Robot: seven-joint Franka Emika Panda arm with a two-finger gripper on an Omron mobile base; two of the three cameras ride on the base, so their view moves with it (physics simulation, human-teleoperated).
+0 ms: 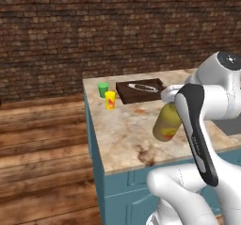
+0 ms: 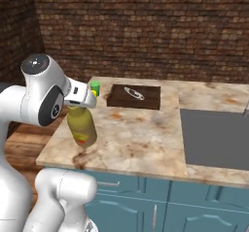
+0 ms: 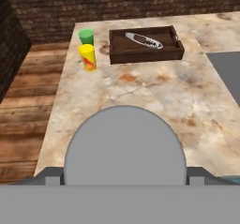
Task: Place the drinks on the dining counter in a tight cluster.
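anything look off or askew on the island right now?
The olive-yellow bottle is tilted, base off the dining counter, neck in the gripper. The wooden tray, green cup and yellow cup look in order.

My arm [image 1: 200,125] rises from my base, bends at the elbow and reaches forward over the work surface, with the wrist turned so the hand points forward and somewhat down. My claw [image 2: 80,106] sits at the top of the olive-yellow bottle [image 2: 81,126], one finger on each side of its grey cap. The jaws stand wide, and they seem to be gripping the bottle's neck, though the fingers are mostly hidden.
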